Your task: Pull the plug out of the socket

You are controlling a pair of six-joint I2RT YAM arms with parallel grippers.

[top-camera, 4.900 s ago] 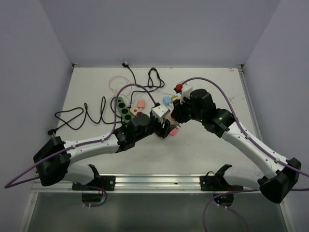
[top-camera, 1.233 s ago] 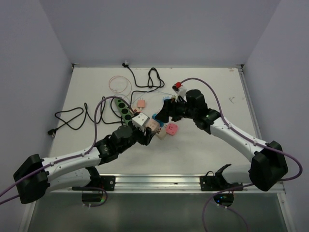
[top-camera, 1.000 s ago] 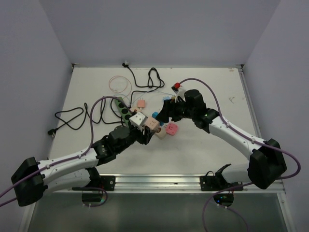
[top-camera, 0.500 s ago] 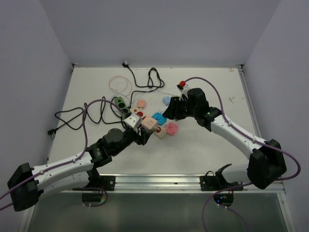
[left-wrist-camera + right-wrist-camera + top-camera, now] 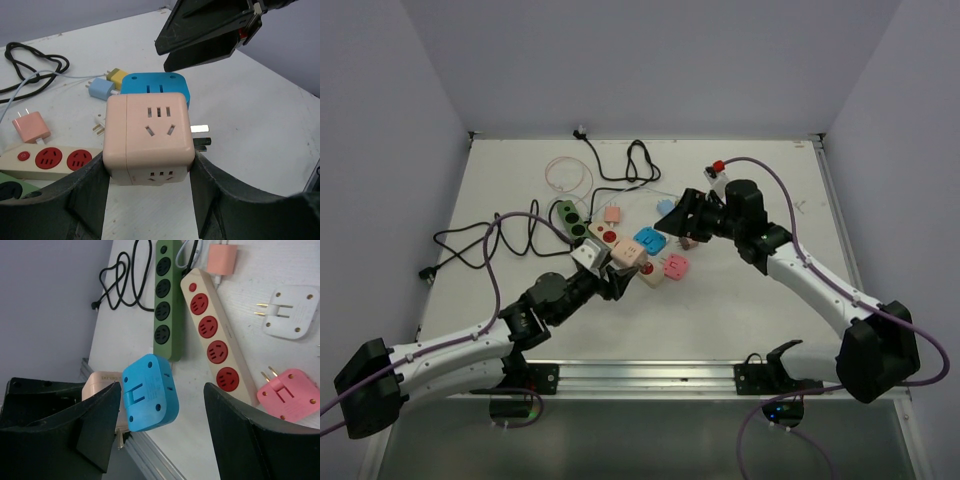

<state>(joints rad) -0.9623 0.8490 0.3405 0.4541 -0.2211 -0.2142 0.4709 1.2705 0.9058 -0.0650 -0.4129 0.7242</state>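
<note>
Over the white tabletop [image 5: 750, 300] your left hand [image 5: 147, 170] grips the peach cube socket [image 5: 147, 137], with the blue plug [image 5: 152, 84] against its far face, pins hidden. Your right hand [image 5: 682, 218] hovers just beyond, angled down, fingers wide and empty.

The cube socket [image 5: 147, 137] between the left gripper [image 5: 148, 175] fingers hides most of the blue plug [image 5: 155, 84]. A right gripper [image 5: 162, 390] finger [image 5: 55, 425] covers most of that socket; plug-to-socket contact is indeterminable.

White tabletop [image 5: 700, 310], pale lilac walls [image 5: 650, 60] on 3 sides, metal rail [image 5: 650, 375] at near edge.
</note>
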